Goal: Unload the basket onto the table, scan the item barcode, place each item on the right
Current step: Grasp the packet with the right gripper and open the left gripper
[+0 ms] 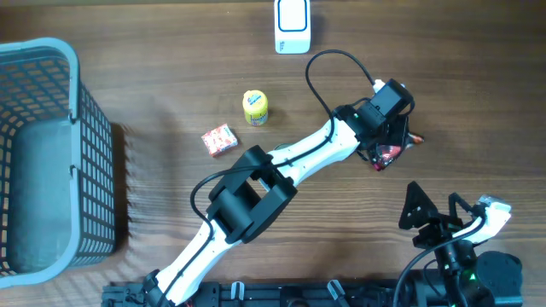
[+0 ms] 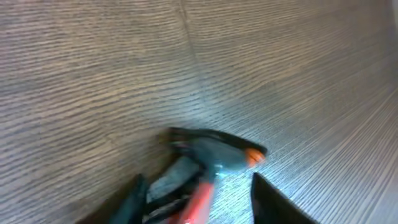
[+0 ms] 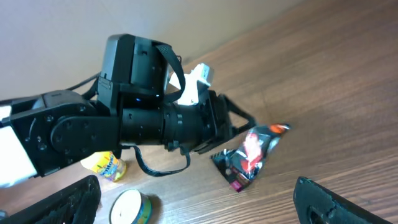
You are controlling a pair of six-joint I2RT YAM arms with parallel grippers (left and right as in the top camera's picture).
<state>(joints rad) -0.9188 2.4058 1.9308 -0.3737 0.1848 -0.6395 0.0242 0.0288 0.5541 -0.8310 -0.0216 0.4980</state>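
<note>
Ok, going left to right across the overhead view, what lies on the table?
basket → small red box → yellow tin → white device → dark pouch

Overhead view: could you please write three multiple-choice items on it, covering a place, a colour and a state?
1. Where is the basket? A. far left B. far right C. top centre
2. What colour is the can? A. blue B. yellow C. black
3. How is the right gripper? A. shut on the can B. shut, empty C. open, empty
Key: 1 A, it fills the view's left side; 2 B, its top and side show yellow; 3 C, its fingers stand spread with nothing between them.
</note>
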